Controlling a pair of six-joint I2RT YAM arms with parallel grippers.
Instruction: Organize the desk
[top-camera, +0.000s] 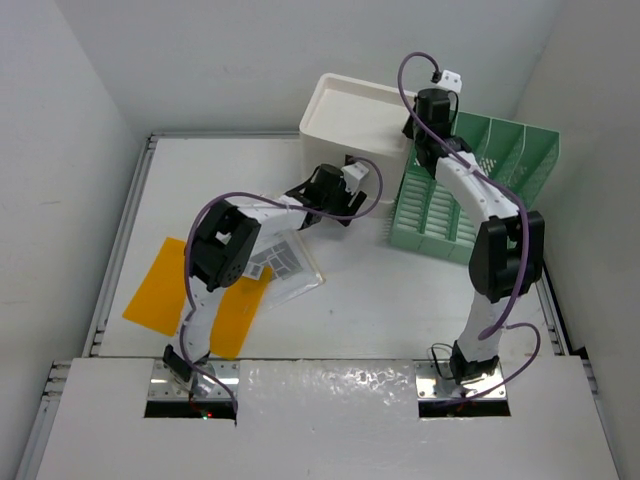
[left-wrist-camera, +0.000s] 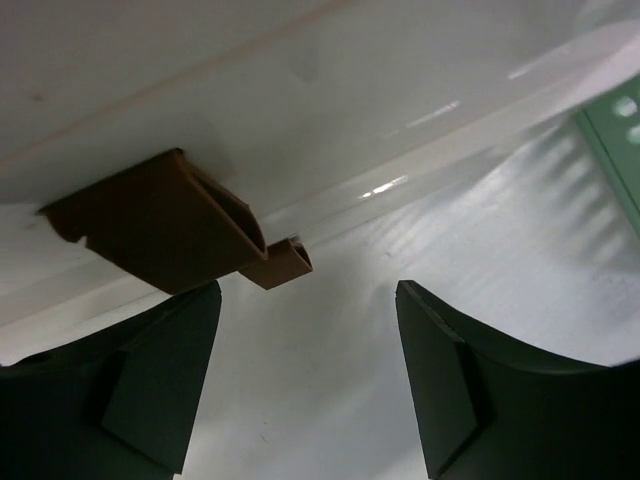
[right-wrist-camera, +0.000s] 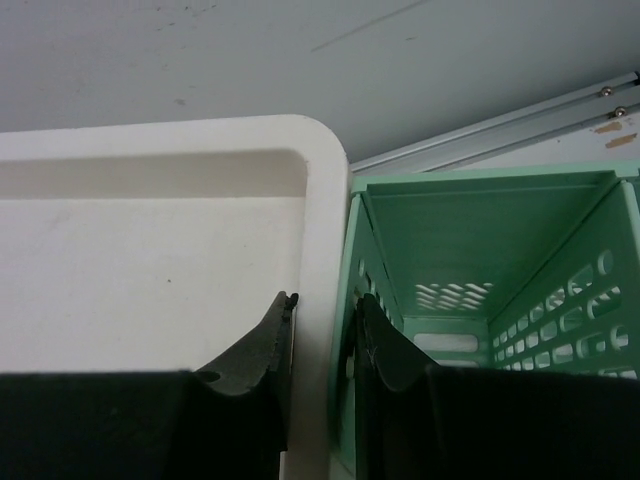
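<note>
Left tool (left-wrist-camera: 308, 300): released, jaws apart and nothing between them. I have it just short of the brown handle (left-wrist-camera: 165, 225) on the front of the white box (top-camera: 350, 110).
Right tool (right-wrist-camera: 328, 300): clenched narrowly over the white box's top rim, right beside the green rack (top-camera: 525, 150). The rack's wall is pinched too.
Risk, right side: any pull from me could tilt or drag the box and shove the rack, because the two stand touching.
Risk, left side: the handle sits off toward one finger, so closing here may clip or miss it.
Desk (top-camera: 370, 300), where: under both arms, carrying the box, the rack, the orange folder (top-camera: 170, 290) and the sleeved sheet (top-camera: 290, 265).
Desk, lie: flat, face up. I judge its long axis runs side to side across the arm bases.
</note>
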